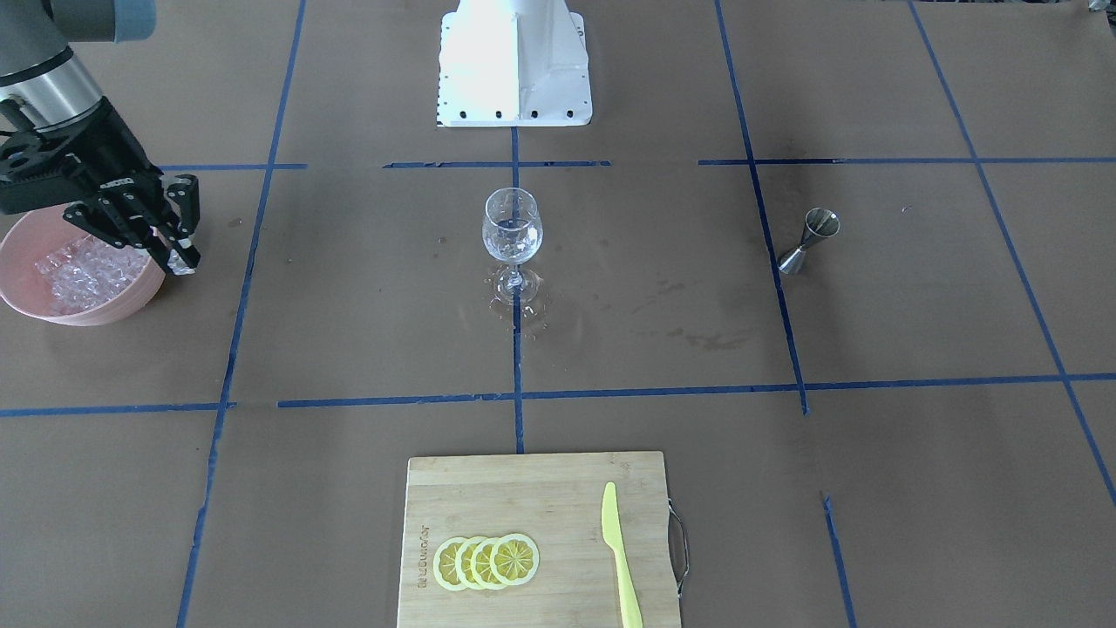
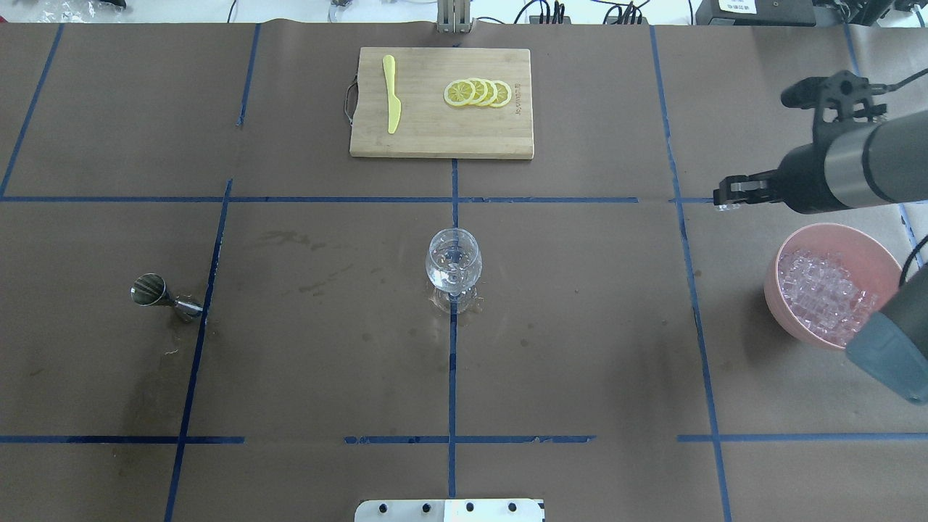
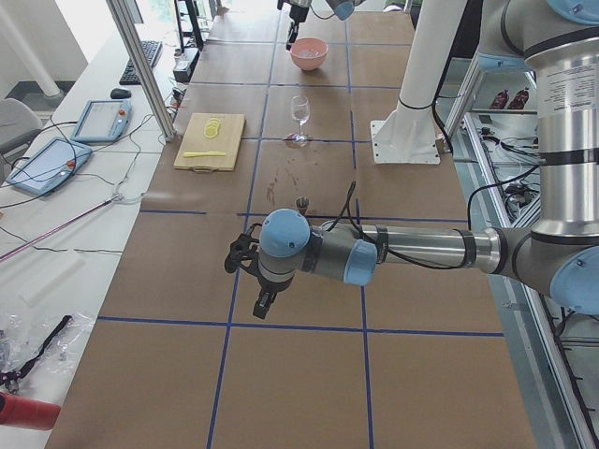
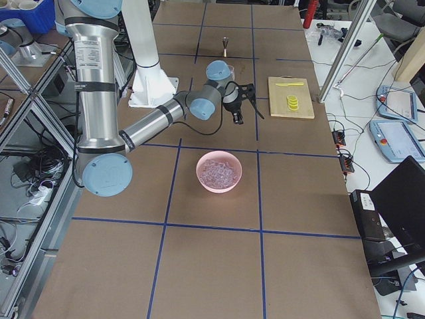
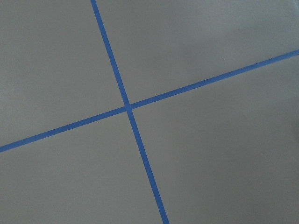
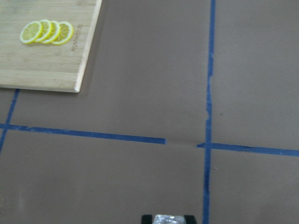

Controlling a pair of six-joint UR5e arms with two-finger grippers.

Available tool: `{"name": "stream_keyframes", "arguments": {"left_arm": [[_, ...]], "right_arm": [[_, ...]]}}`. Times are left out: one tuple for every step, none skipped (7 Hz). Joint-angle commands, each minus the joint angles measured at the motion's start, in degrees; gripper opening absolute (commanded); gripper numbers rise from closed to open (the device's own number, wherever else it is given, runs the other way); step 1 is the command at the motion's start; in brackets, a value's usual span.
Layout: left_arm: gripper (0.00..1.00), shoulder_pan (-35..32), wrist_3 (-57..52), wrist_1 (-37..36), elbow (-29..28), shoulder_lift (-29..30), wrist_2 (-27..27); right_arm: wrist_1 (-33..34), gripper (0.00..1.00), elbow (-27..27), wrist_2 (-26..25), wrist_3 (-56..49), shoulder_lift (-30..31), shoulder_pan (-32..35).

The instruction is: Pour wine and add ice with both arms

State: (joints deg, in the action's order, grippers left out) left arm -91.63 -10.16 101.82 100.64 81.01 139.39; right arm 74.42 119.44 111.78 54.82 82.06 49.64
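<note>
My right gripper (image 1: pixel 181 255) hangs just beside the pink bowl's (image 1: pixel 131 307) rim, on the side towards the wine glass (image 1: pixel 513 228). In the right wrist view its fingertips are shut on one clear ice cube (image 6: pixel 168 218). The bowl holds a heap of ice (image 2: pixel 826 293). The glass stands upright at the table's centre with a little clear wine (image 1: pixel 512 249) in it and a wet patch around its foot. My left gripper (image 3: pixel 251 273) shows only in the exterior left view, low over bare table far from the glass; I cannot tell if it is open or shut.
A steel jigger (image 2: pixel 163 297) stands upright on the robot's left side. A wooden cutting board (image 2: pixel 406 141) at the far edge carries lemon slices (image 2: pixel 478 93) and a yellow knife (image 2: pixel 391 101). The robot's white base (image 1: pixel 514 65) stands at the near edge.
</note>
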Motion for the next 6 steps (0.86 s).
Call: {"name": "stream_keyframes", "arguments": {"left_arm": [[1.00,0.4,0.0,-0.6,-0.1,-0.4,-1.9],[1.00,0.4,0.0,-0.7,0.0,-0.8,-3.9],[1.00,0.4,0.0,-0.7,0.0,-0.7,-4.1],[1.00,0.4,0.0,-0.6,0.2,-0.5,-4.1],[1.00,0.4,0.0,-0.6,0.2,-0.4,-4.1],[1.00,0.4,0.0,-0.6,0.1,-0.3,-4.1]], "right_arm": [[18.7,0.00,0.3,-0.8,3.9,-16.4,-4.9],[25.0,0.00,0.3,-2.8,6.7,-21.5,-7.4],[26.5,0.00,0.2,-7.8,11.1,-24.2,-12.0],[26.6,0.00,-1.1,-12.2,15.1,-27.4,-16.1],[26.7,0.00,-4.0,-14.6,18.1,-31.5,-18.9],[26.7,0.00,-6.9,-16.8,19.8,-35.0,-20.9]]}}
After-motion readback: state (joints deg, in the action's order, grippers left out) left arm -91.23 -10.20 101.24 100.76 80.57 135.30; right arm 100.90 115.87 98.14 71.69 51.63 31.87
